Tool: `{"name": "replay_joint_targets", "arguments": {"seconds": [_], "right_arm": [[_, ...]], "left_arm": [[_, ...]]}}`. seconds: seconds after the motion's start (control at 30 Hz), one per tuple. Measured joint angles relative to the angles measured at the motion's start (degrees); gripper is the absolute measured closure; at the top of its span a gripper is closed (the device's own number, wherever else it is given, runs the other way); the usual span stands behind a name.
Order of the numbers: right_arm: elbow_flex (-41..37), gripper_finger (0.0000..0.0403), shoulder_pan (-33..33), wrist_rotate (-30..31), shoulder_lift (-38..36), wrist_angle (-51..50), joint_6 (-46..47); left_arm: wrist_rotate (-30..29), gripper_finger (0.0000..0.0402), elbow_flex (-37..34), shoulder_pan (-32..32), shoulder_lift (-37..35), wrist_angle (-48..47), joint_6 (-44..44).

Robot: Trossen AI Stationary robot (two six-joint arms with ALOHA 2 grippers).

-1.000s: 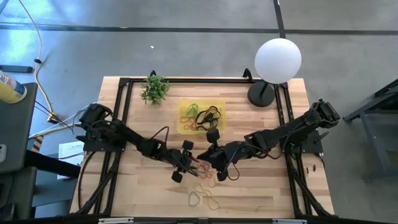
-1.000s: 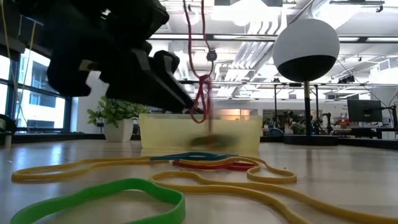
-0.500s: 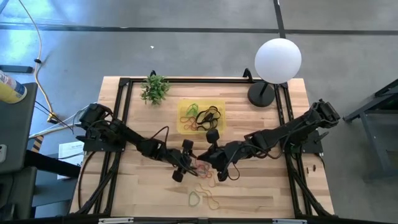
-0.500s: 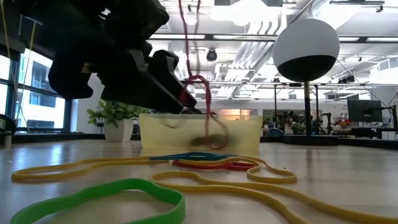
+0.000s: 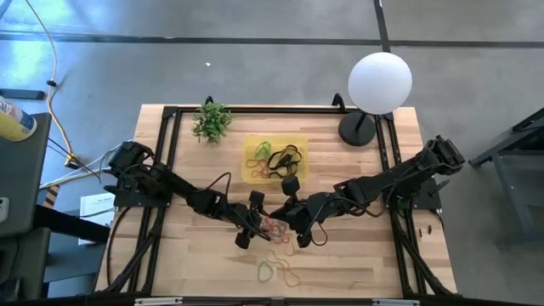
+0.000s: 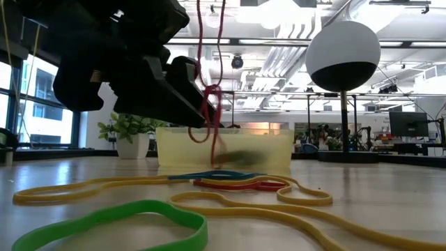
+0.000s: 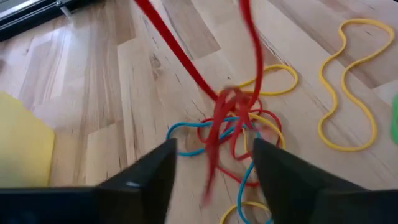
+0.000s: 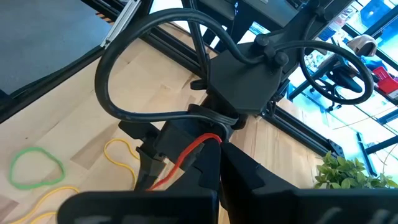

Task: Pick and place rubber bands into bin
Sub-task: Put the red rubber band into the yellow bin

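Observation:
A tangled red rubber band hangs on a long strand from my right gripper, which is shut on it above the table's middle. My left gripper is open just to its left. The hanging knot dangles in front of the gap between its fingers, and I cannot tell whether it touches them. Below lie blue, red and yellow bands. A green band and yellow bands rest flat nearer the near edge. The yellow bin beyond holds several bands. My right gripper pinches the red band by its upper strand between its two fingers. The band is lifted clear of the table. It hangs slack below the fingers and ends in a knotted tangle.
A small green plant stands at the far left corner. A white globe lamp on a black base stands at the far right. A black frame rail runs along the table's sides. Loose bands lie near the near edge.
The red band hanging from my right gripper has swung toward the table's left. Its knotted lower part now hangs beside my left gripper's fingertips. Both arms have stayed nearly where they were.

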Motion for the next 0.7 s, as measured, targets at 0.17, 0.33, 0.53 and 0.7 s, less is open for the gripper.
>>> {"name": "replay_joint_targets", "arguments": {"seconds": [0.17, 0.33, 0.53, 0.7], "right_arm": [[0.0, 0.0403, 0.0, 0.0, 0.0, 0.0, 0.0], [0.0, 0.0403, 0.0, 0.0, 0.0, 0.0, 0.0], [0.0, 0.0403, 0.0, 0.0, 0.0, -0.1, 0.0], [0.0, 0.0403, 0.0, 0.5, 0.0, -4.7, 2.4]], "left_arm": [[0.0, 0.0348, 0.0, 0.0, 0.0, 0.0, 1.3], [0.0, 0.0378, 0.0, 0.0, 0.0, 0.0, 2.1], [0.0, 0.0397, 0.0, 0.0, 0.0, -0.4, 2.3], [0.0, 0.0398, 0.0, 0.0, 0.0, -2.7, 2.1]]}}
